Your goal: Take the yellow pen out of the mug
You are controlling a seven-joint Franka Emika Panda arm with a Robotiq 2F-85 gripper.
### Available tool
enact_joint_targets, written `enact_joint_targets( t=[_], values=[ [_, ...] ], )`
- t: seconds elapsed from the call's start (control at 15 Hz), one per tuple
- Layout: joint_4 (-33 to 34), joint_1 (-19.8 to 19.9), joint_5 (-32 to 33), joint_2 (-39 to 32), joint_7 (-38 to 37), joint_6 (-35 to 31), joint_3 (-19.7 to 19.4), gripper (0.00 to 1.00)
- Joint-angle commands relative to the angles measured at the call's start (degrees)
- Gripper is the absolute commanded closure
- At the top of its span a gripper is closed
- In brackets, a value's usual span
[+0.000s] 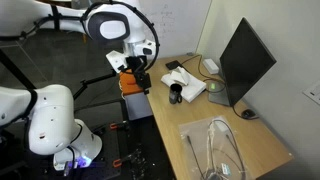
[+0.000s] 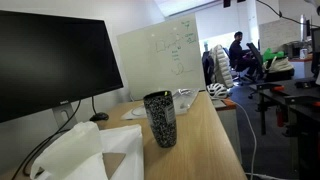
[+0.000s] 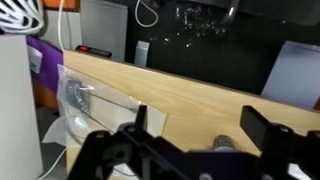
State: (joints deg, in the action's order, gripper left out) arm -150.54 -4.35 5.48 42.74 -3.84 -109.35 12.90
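The small black speckled mug stands on the wooden desk in front of the monitor. It shows close up in an exterior view. Its rim shows low in the wrist view, between the fingers. I see no yellow pen in any view. My gripper hangs over the desk's edge, apart from the mug and higher than it. In the wrist view the gripper is open and empty, with both dark fingers spread wide.
A dark monitor stands behind the mug and fills the near side of an exterior view. White papers lie beside the mug. A clear plastic bag with cables lies further along the desk. A whiteboard stands past the desk's end.
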Motion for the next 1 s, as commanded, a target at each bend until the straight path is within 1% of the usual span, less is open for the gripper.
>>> enact_joint_targets(
  t=[0.0,0.27,0.4,0.47,0.53,0.67,0.8,0.93],
  values=[
    [0.14,-1.32,0.83,-0.24,-0.77,0.22,-1.10,0.00],
    [0.14,-1.32,0.83,-0.24,-0.77,0.22,-1.10,0.00],
    [1.42,-1.51,0.62,-3.63,0.78,-1.04,-1.66,0.00],
    [2.37,-1.71,0.89,-6.84,2.60,-2.94,-2.27,0.00],
    [3.51,-1.36,1.37,-9.89,2.68,-4.04,-2.16,0.00],
    [6.68,-1.33,2.12,-17.68,5.65,-6.56,-3.01,0.00],
    [10.61,-2.09,2.18,-25.38,9.92,-9.57,-4.10,0.00],
    [15.67,-2.48,1.82,-33.11,13.18,-12.26,-4.09,0.00]
  ],
)
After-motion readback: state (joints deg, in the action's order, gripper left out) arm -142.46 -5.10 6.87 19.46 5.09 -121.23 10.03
